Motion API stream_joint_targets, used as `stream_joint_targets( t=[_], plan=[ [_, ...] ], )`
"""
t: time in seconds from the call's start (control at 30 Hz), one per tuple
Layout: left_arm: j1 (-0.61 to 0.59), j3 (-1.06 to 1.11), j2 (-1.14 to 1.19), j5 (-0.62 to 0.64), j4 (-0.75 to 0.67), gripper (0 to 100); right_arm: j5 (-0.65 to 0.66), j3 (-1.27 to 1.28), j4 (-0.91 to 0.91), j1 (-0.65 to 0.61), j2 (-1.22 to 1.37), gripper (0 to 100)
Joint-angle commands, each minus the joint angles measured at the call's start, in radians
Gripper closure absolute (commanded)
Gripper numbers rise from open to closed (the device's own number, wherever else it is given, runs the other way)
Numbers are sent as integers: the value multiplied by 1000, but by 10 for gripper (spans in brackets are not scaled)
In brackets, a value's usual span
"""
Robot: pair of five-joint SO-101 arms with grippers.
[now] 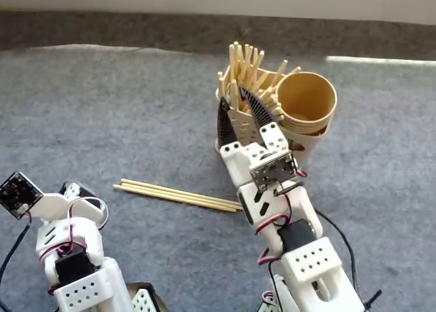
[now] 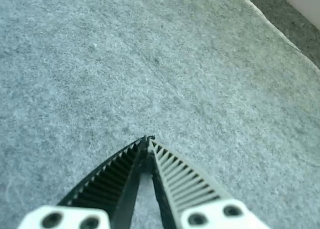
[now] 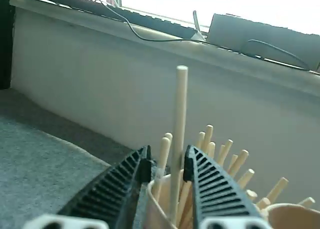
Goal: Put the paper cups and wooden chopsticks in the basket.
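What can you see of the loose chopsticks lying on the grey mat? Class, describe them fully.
The loose chopsticks are pale, round wooden sticks, at least two, lying flat and pressed side by side on the grey felt-like mat. They lie outside the basket, on the side nearer the arms, slanting across the gap between them. One end points to open mat; the other reaches the right arm, though contact cannot be told. Nothing grips them.

grey felt mat (image 1: 102,107), pale wall (image 3: 100,74), bright window (image 3: 225,1)
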Motion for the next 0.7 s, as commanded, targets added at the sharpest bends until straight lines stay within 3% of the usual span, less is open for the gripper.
stream_joint_targets(
  t=[0.0,0.1,0.23,0.5,0.67],
  plan=[
    [-2,19,-16,-12,2,973,-9,-102,237,-65,-170,878],
    [-2,19,-16,-14,2,973,-8,-162,417,-97,-248,888],
    [-2,19,-16,-15,2,973,-3,-183,561,-91,-315,998],
    [-1,19,-16,-15,-3,973,-8,-128,785,-93,-507,994],
    [-2,19,-18,-15,-5,973,-3,76,820,-87,-674,994]
  ],
)
